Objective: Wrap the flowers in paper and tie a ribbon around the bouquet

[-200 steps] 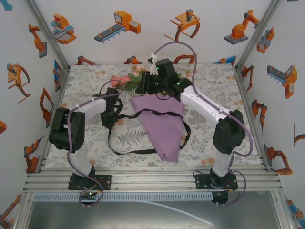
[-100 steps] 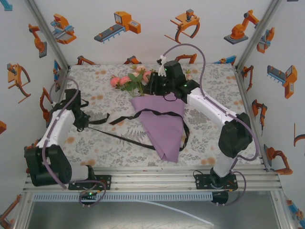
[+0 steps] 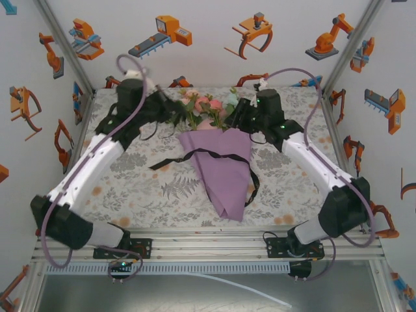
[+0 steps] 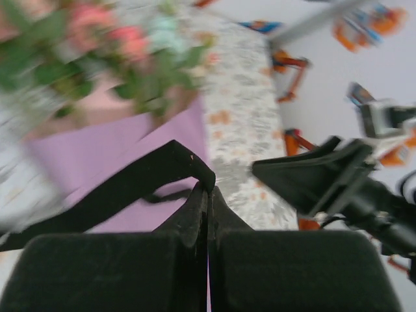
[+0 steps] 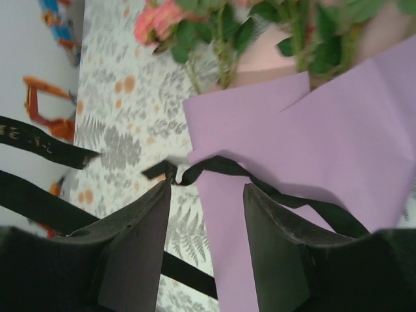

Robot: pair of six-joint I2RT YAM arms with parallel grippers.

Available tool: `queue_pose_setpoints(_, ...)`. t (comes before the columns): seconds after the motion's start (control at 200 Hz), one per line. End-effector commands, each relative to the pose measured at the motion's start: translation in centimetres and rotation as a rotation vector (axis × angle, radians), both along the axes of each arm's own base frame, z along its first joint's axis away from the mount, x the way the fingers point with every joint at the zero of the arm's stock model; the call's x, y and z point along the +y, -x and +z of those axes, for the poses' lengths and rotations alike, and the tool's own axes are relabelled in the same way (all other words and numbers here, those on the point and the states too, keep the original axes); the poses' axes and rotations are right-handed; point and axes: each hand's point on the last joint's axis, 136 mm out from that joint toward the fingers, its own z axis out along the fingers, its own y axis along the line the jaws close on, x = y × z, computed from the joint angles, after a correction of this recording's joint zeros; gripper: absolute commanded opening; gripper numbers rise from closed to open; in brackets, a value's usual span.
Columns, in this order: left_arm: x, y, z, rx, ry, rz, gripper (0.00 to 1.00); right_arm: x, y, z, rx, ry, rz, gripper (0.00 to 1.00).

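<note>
Tightening the ribbon (image 4: pixel 130 188) demands even tension: the left pincer (image 4: pixel 207 190), pressed together on a ribbon strand, sits left of the flowers (image 3: pixel 205 107) of the bouquet (image 3: pixel 224 172). The right pincer (image 5: pixel 208 187), jaws apart, hovers by the flowers at the bouquet's paper (image 5: pixel 312 149) edge. It should clamp that strand before either arm pulls.

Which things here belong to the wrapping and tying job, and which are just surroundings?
Job:
- flowers, bunched in the purple paper
- black ribbon across the paper, pinched in the shut left hand
- open right hand by the flowers

Not the job:
- floral table cover
- robot stickers on the walls
- purple arm cables
</note>
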Motion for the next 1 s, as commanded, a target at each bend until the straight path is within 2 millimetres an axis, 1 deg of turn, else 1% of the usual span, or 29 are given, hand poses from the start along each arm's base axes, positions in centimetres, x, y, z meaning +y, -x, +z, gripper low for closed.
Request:
queue_pose_setpoints(0.0,-10.1,2.0,1.9,-0.148,0.033,-0.300,0.00,-6.1,1.3,1.1,-0.036,0.012,-0.275,0.48)
queue_pose_setpoints(0.03,-12.9,3.0,1.4,-0.153,0.035,-0.361,0.00,-8.3,2.1,0.5,-0.028,0.034,-0.369,0.49)
queue_pose_setpoints(0.075,-16.5,4.3,-0.5,-0.134,0.005,-0.429,0.00,-11.7,3.4,-0.2,-0.015,0.074,-0.503,0.51)
queue_pose_setpoints(0.115,-19.0,5.3,-2.5,-0.110,-0.041,-0.470,0.06,-14.3,4.5,-0.9,0.001,0.104,-0.591,0.52)
queue_pose_setpoints(0.125,-19.5,5.4,-2.9,-0.111,-0.054,-0.474,0.09,-14.9,4.8,-1.1,0.004,0.108,-0.610,0.52)
queue_pose_setpoints(0.155,-20.7,6.0,-4.3,-0.101,-0.098,-0.493,0.20,-16.4,5.6,-1.5,0.013,0.120,-0.653,0.53)
queue_pose_setpoints(0.185,-21.5,6.6,-5.2,-0.108,-0.129,-0.518,0.32,-17.5,6.2,-1.9,0.021,0.127,-0.680,0.55)
queue_pose_setpoints(0.22,-21.9,7.2,-5.6,-0.128,-0.149,-0.540,0.42,-18.4,6.9,-2.3,0.028,0.125,-0.695,0.56)
queue_pose_setpoints(0.255,-21.8,7.5,-5.5,-0.167,-0.160,-0.549,0.50,-18.9,7.3,-2.7,0.034,0.119,-0.695,0.57)
queue_pose_setpoints(0.29,-21.3,7.6,-5.1,-0.202,-0.166,-0.545,0.57,-19.0,7.5,-3.1,0.033,0.117,-0.674,0.57)
queue_pose_setpoints(0.34,-20.0,7.3,-4.6,-0.247,-0.192,-0.520,0.64,-18.2,7.3,-3.3,0.016,0.115,-0.597,0.57)
queue_pose_setpoints(0.37,-18.9,6.8,-4.2,-0.263,-0.210,-0.491,0.65,-17.2,7.0,-3.3,-0.004,0.123,-0.529,0.57)
queue_pose_setpoints(0.421,-16.6,5.3,-4.2,-0.254,-0.249,-0.427,0.65,-15.0,6.3,-3.4,-0.038,0.131,-0.381,0.57)
queue_pose_setpoints(0.466,-13.9,3.7,-4.7,-0.202,-0.282,-0.351,0.65,-13.5,5.8,-4.4,-0.017,0.140,-0.287,0.58)
queue_pose_setpoints(0.501,-11.5,2.2,-5.8,-0.138,-0.313,-0.276,0.65,-12.7,5.4,-5.2,0.016,0.144,-0.243,0.60)
queue_pose_setpoints(0.526,-9.5,1.1,-6.8,-0.087,-0.340,-0.213,0.65,-12.1,5.0,-5.8,0.037,0.145,-0.206,0.62)
queue_pose_setpoints(0.561,-6.9,0.0,-8.6,-0.014,-0.384,-0.155,0.65,-11.3,4.4,-6.8,0.069,0.149,-0.165,0.65)
queue_pose_setpoints(0.586,-5.3,-0.7,-9.7,0.027,-0.412,-0.122,0.65,-11.2,4.0,-7.7,0.100,0.152,-0.169,0.67)
queue_pose_setpoints(0.591,-4.9,-0.6,-10.2,0.046,-0.425,-0.118,0.65,-11.3,3.9,-7.8,0.107,0.151,-0.173,0.68)
queue_pose_setpoints(0.616,-3.4,-1.0,-11.5,0.092,-0.458,-0.098,0.65,-11.4,3.4,-8.7,0.137,0.150,-0.187,0.70)
queue_pose_setpoints(0.656,-1.8,-1.4,-13.4,0.140,-0.502,-0.099,0.65,-11.5,2.5,-10.3,0.180,0.144,-0.201,0.71)
queue_pose_setpoints(0.696,-0.9,-1.2,-15.1,0.171,-0.537,-0.144,0.66,-11.6,1.7,-11.6,0.209,0.143,-0.202,0.72)
queue_pose_setpoints(0.736,-0.5,-0.7,-16.5,0.201,-0.574,-0.199,0.66,-11.3,1.0,-12.1,0.212,0.160,-0.168,0.71)
queue_pose_setpoints(0.776,-0.2,0.1,-17.6,0.226,-0.603,-0.248,0.65,-10.1,0.5,-11.9,0.189,0.171,-0.078,0.66)
queue_pose_setpoints(0.831,-0.8,1.9,-18.4,0.237,-0.596,-0.331,0.65,-8.2,0.5,-11.6,0.139,0.168,0.072,0.61)
queue_pose_setpoints(0.861,-1.1,2.8,-18.6,0.229,-0.579,-0.352,0.65,-7.7,0.6,-11.9,0.134,0.178,0.117,0.60)
queue_pose_setpoints(0.926,-1.4,4.8,-18.9,0.223,-0.515,-0.374,0.65,-8.0,1.5,-12.7,0.150,0.230,0.152,0.61)
queue_pose_setpoints(0.996,-2.1,7.3,-18.3,0.204,-0.418,-0.413,0.65,-8.8,2.8,-13.3,0.167,0.271,0.148,0.61)
